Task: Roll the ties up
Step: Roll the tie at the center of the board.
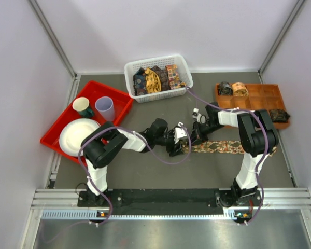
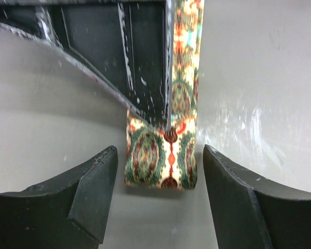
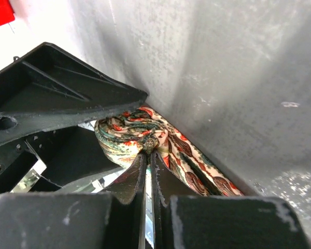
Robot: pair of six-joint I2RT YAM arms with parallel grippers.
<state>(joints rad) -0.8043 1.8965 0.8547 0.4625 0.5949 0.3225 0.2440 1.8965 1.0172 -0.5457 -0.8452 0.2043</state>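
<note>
A long, narrow patterned tie (image 1: 217,148) lies flat on the table (image 1: 145,171), stretched left to right, right of centre. Its cloth is cream-tan with green ovals and orange-red motifs. Its left end is turned over into a short, loose, flattened roll (image 2: 160,155); the rest runs straight away from it.

At the back, a white basket (image 1: 151,61) holds several unrolled ties (image 1: 155,79) bunched together in dark blue, yellow, brown and orange-red prints.

To the right, an orange divided tray (image 1: 259,96) holds rolled ties as small coils. A dark one (image 1: 225,88) and a tan-orange one (image 1: 240,89) sit side by side in the back-left compartments. Another dark coil (image 1: 279,115) lies at the tray's right end.
</note>
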